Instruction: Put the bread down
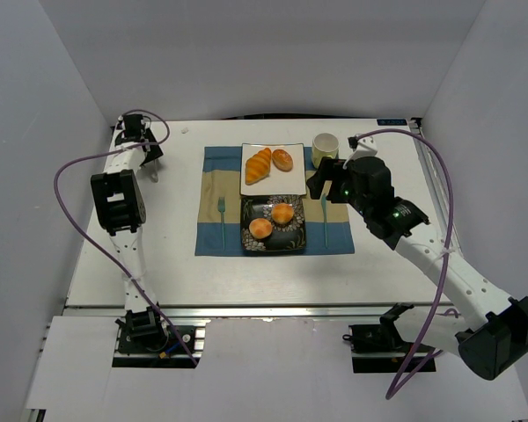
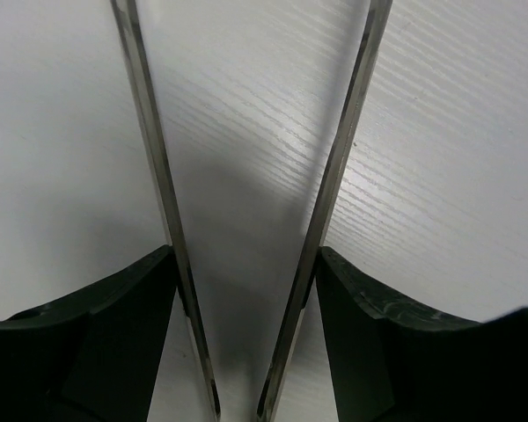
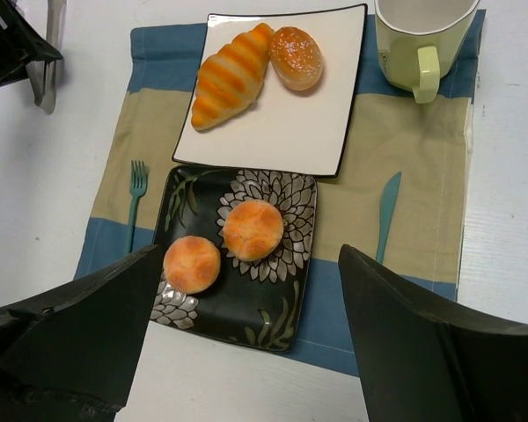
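2 small round glossy golden-orange buns (image 3: 253, 229) (image 3: 192, 264) lie apart on a black square flower-patterned plate (image 3: 246, 309), just ahead of the right gripper (image 3: 250, 249), between its wide-spread, empty fingers. The left gripper (image 2: 246, 132) holds a pair of thin metal tongs over the white table (image 2: 449, 132).

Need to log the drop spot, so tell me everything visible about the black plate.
The black plate is square, glossy like glazed ceramic, with white flower and leaf prints. It lies flat on the placemat, far edge against the white plate, between fork and knife. Two buns rest on it, apart.
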You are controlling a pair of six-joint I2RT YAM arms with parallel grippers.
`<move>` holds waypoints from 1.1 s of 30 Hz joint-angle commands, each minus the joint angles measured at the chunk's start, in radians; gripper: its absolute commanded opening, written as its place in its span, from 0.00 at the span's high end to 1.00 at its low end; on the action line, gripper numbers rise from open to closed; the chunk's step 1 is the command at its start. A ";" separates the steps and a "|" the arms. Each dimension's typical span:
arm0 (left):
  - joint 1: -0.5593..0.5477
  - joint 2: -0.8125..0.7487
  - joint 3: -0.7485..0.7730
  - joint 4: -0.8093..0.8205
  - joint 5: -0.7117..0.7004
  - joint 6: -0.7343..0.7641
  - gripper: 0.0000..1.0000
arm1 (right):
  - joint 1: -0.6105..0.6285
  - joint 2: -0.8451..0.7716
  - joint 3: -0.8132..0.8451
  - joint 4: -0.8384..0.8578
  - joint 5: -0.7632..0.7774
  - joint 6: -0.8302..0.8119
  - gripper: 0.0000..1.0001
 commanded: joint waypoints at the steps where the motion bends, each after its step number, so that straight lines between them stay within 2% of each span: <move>1: 0.007 -0.036 -0.028 0.019 -0.046 -0.013 0.26 | -0.003 -0.005 0.044 0.058 -0.009 -0.020 0.12; 14: 0.033 -0.047 -0.048 0.034 -0.071 -0.052 0.25 | -0.003 -0.002 0.028 0.058 -0.015 -0.014 0.12; 19: 0.034 -0.068 -0.039 0.028 -0.065 -0.029 0.16 | -0.001 0.000 0.024 0.059 -0.016 -0.013 0.12; 23: 0.034 -0.113 -0.024 0.014 -0.062 -0.015 0.02 | -0.001 0.004 0.021 0.066 -0.032 -0.013 0.12; 29: 0.033 -0.245 -0.010 -0.084 -0.054 0.001 0.02 | -0.003 0.004 0.050 0.032 -0.013 -0.016 0.11; 33: 0.034 -0.427 -0.085 -0.168 -0.079 -0.001 0.02 | -0.004 -0.037 0.068 -0.020 0.010 0.023 0.10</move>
